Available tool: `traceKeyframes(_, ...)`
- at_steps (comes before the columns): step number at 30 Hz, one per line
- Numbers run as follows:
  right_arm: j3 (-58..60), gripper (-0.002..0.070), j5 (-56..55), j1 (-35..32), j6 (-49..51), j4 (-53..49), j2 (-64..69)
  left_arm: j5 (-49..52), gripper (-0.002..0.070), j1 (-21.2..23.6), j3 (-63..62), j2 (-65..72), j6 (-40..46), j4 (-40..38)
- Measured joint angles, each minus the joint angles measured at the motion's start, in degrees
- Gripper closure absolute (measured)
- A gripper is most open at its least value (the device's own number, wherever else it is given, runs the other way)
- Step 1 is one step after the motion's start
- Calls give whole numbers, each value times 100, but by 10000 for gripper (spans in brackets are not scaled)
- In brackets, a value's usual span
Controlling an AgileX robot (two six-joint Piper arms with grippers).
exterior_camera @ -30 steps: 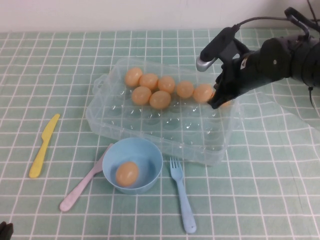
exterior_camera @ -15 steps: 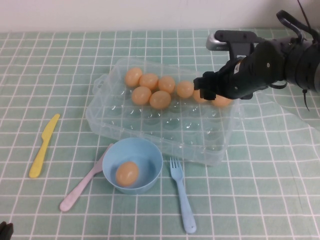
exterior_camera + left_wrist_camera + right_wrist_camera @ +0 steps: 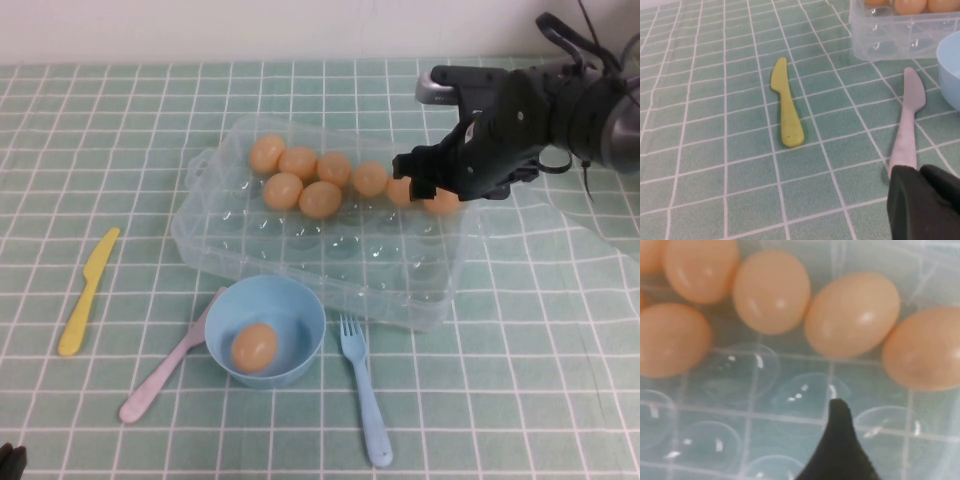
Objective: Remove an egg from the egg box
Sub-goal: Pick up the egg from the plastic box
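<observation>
The clear plastic egg box (image 3: 330, 255) lies mid-table with several tan-orange eggs along its far side. My right gripper (image 3: 418, 178) hovers over the box's far right end, right by two eggs (image 3: 403, 191) (image 3: 443, 204). In the right wrist view it is open and empty, over empty cups just short of the egg row (image 3: 852, 315). My left gripper (image 3: 920, 200) is shut and empty, parked low at the near left corner (image 3: 8, 462), by the pink knife's handle.
A light-blue bowl (image 3: 300, 305) holding one egg (image 3: 254, 347) stands in front of the box. A pink knife (image 3: 160, 375), a blue fork (image 3: 365, 395) and a yellow knife (image 3: 88, 290) lie on the green checked cloth.
My right gripper swung round to point mostly down at the rightmost eggs, and sank slightly. The eggs and the left arm have not moved.
</observation>
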State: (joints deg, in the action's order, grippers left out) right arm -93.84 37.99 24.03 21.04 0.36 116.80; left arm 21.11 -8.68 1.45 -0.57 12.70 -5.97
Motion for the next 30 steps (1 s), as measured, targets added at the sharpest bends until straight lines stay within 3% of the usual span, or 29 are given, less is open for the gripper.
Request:
traceKeyframes(6,-546,214,609,-10,0,-199,337,0,675,0,0,0,0,0)
traceKeyframes(30,-796,213,435,-101,0,-485,673,0,675,0,0,0,0,0)
